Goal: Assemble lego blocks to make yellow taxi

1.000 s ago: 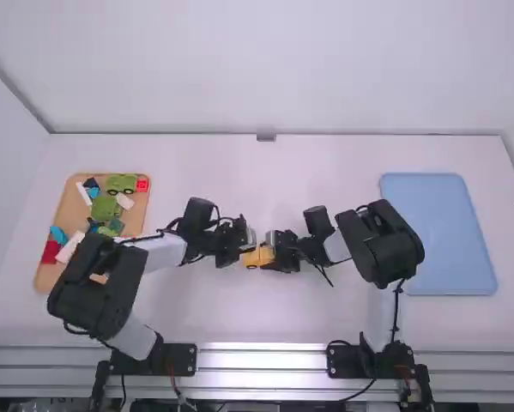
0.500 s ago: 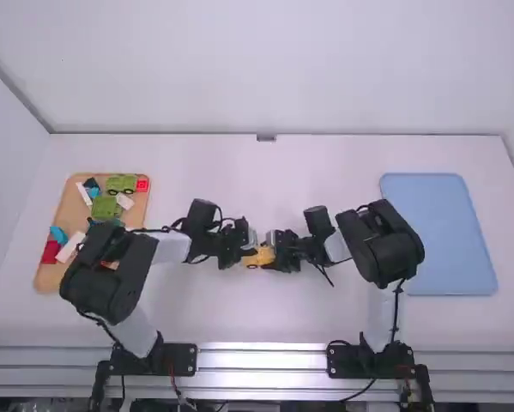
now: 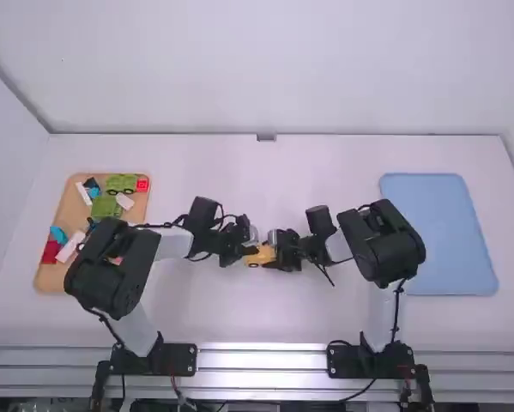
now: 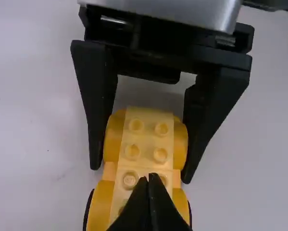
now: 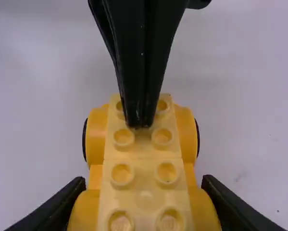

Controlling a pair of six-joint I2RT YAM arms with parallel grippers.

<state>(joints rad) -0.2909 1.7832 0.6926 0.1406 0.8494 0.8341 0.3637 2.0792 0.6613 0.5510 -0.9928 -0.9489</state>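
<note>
My left gripper (image 3: 248, 251) and right gripper (image 3: 274, 252) meet at the yellow taxi (image 3: 259, 257) near the table's middle. In the left wrist view, the left gripper (image 4: 152, 177) is shut with its tips together over the studs of the taxi (image 4: 148, 156). The right wrist view has my right gripper (image 5: 144, 192) closed around the sides of the taxi (image 5: 144, 166) at its near end. Pale yellow studded pieces run along the top, between darker yellow sides; black wheels show at the far end. Whether the left tips press on the studs, I cannot tell.
At the left stands a wooden tray (image 3: 136, 221) holding several pieces, among them a green vehicle (image 3: 120, 184), a red block (image 3: 142, 184) and white blocks (image 3: 125, 201). A blue tray (image 3: 437, 232) lies at the right. The left arm's elbow overhangs the wooden tray's near side.
The left arm's elbow has shifted right and a little away from the camera, its gripper staying at the taxi. My right arm has hardly moved and keeps its hold.
</note>
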